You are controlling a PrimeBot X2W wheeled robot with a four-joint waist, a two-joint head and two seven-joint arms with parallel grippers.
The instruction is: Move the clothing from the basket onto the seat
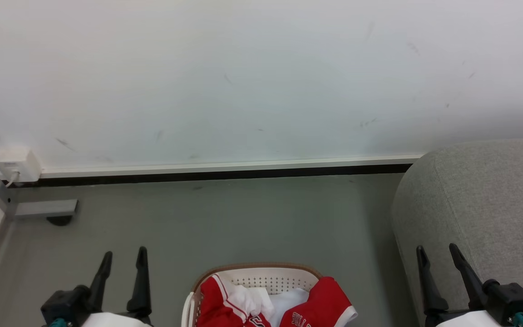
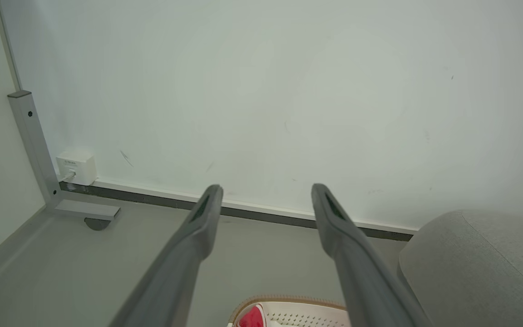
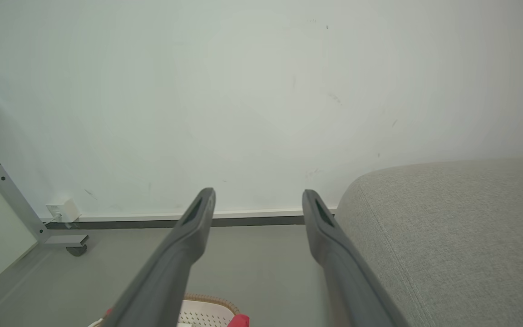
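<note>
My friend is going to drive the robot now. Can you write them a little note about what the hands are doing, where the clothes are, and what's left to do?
Left gripper: open and empty, above the floor, to the left of the basket.
Right gripper: open and empty, in front of the seat.
Clothing: the red jersey and shorts and the white garment lie in the basket. One red piece hangs over its right rim.
Seat: just right of the basket.
Done: nothing yet.
Left: lift each piece out and lay it on the seat.
</note>
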